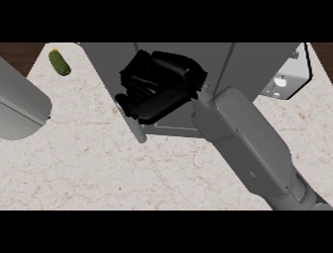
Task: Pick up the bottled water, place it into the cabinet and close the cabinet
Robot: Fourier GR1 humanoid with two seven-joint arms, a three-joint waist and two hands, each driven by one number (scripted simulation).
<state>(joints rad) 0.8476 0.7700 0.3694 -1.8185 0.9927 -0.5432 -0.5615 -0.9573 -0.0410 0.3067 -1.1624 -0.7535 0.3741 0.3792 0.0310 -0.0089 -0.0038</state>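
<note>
The grey cabinet (249,59) stands at the back middle of the counter. Its door (170,129) faces me, with a slim grey bar handle (137,129) along the left edge. My right hand (160,88) lies against the door's front beside the handle, its fingers stretched down and left and holding nothing. The grey right forearm (249,143) comes up from the lower right. No bottled water shows anywhere; the hand and the cabinet's top hide the inside. Of the left arm only the thick grey forearm (8,101) shows, at the left edge.
A green cucumber (60,63) lies on the counter at the back left. A lighter grey panel (294,74) with small white spots sticks out at the cabinet's right side. The speckled beige counter (110,173) spreads in front, with dark wood beyond its side edges.
</note>
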